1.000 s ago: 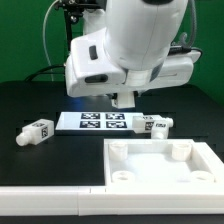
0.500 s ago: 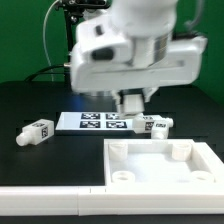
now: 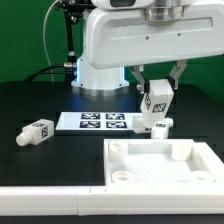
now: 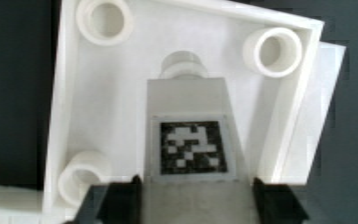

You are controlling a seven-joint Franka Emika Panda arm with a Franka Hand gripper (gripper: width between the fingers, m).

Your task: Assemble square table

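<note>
Above the table [image 3: 40, 100], over the far rim of the square top [image 3: 128, 150], the gripper [image 3: 158, 92] pinched a leg [image 3: 156, 106] bearing black-and-white square tags. A second tagged leg [image 3: 156, 126] lay beside the marker board [image 3: 95, 121].

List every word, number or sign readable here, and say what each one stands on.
Words, letters, numbers: none can be read in either view.
Only black-and-white square tag patterns, which are not text: two on the held leg in the gripper, two on the loose leg at the exterior view's left, and several on the marker board.
</note>
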